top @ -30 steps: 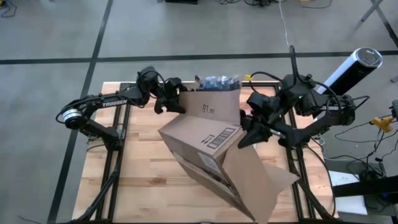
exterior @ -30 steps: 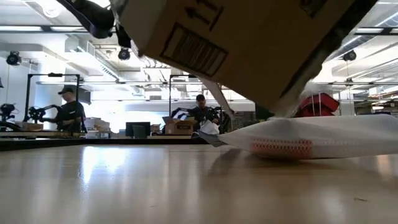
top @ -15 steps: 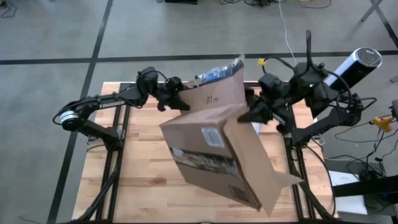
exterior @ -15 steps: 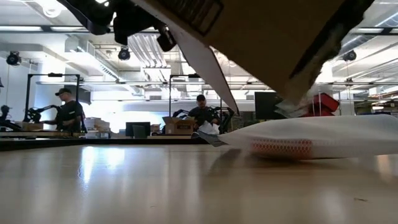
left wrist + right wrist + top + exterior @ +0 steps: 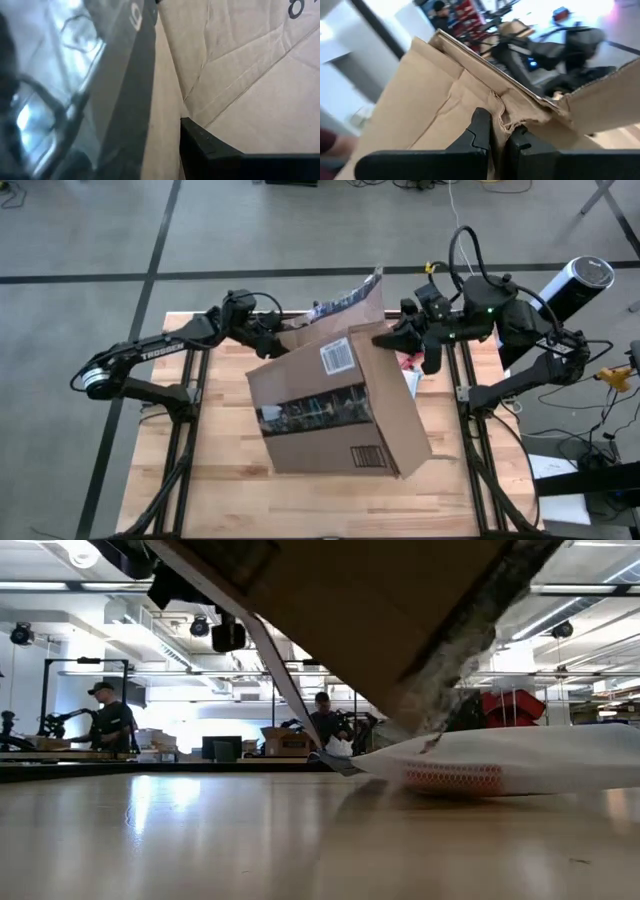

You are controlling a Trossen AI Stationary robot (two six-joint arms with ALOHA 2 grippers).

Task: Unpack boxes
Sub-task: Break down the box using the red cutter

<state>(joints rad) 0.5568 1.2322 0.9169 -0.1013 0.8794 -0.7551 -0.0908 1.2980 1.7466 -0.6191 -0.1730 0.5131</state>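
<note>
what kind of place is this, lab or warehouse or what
Probably a robotics lab or workshop in a big industrial hall. Two arms on a wooden table tip a box over a white pouch. Behind it, people stand at benches under exposed ceiling ducts.

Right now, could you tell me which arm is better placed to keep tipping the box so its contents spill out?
Probably the right. Its gripper is clamped on the cardboard box's torn flap edge; the left gripper sits at the opposite rear corner, grip unclear.
</note>
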